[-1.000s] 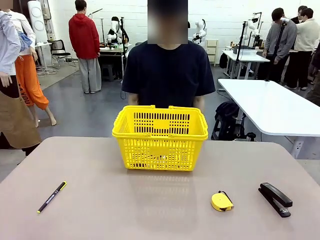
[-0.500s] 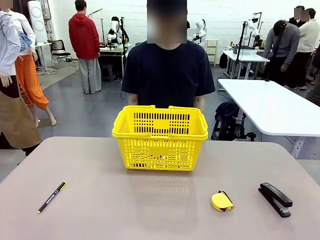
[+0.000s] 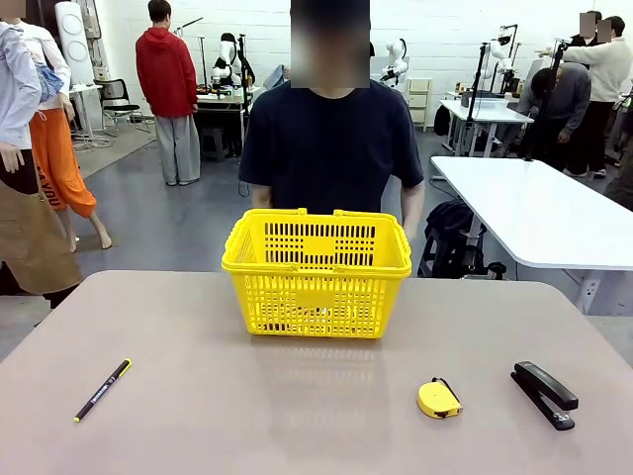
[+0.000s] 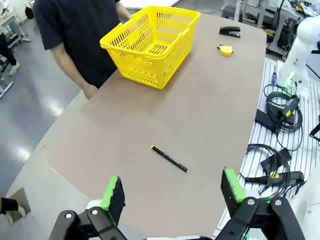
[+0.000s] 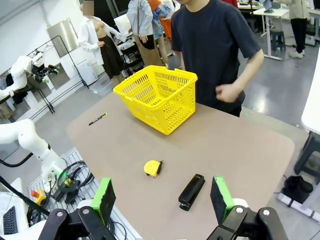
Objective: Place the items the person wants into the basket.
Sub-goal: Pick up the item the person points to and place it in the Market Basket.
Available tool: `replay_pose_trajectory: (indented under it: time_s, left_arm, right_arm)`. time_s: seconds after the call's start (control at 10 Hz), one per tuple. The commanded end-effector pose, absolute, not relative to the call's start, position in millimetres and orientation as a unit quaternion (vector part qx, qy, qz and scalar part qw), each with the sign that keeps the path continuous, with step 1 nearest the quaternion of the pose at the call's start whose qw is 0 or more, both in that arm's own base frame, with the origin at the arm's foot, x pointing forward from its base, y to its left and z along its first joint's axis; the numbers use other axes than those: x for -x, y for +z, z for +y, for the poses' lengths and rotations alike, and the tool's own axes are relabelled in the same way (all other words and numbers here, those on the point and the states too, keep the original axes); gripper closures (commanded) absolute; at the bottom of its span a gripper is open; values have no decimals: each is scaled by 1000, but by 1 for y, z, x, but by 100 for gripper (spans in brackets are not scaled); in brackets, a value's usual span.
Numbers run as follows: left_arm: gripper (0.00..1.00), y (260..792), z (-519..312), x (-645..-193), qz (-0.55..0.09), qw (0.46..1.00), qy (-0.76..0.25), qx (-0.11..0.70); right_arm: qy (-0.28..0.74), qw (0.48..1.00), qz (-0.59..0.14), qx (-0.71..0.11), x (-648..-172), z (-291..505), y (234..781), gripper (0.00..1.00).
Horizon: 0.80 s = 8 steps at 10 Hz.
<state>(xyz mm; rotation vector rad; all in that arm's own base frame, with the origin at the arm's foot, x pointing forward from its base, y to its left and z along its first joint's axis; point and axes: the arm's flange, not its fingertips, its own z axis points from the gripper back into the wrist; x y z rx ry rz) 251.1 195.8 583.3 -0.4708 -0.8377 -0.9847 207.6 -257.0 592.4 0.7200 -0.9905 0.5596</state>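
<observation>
Bench (image 3: 198, 336) carried basket (image 3: 316, 297) at far middle, stiff lattice, top open. Tape measure (image 3: 438, 399) lay flat on robot's right, beside stapler (image 3: 545, 393). Looked hard, smooth, dense: pinch across round case. Left tool (image 4: 172, 189), right tool (image 5: 161, 194): both spread wide, empty.

Far ahead of my right pincer (image 5: 162, 194), past the basket (image 3: 316, 259), the person (image 3: 331, 148) has swung an elbow outward. That forearm (image 3: 411, 210) now shows wider of the basket's far corner. Bystanders (image 3: 554, 99) beyond have shifted.
</observation>
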Motion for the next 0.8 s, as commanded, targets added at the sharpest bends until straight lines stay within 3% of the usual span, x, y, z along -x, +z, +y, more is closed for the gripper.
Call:
replay_pose_trajectory:
  time_s: [0.0, 0.7]
  left_arm:
    - [0, 582, 196, -251, -390, 764, -465, 218]
    - [0, 582, 196, -251, -390, 764, -465, 218]
  right_arm:
    - [263, 772, -470, -337, -209, -258, 593, 0]
    - [263, 772, -470, -337, -209, -258, 593, 0]
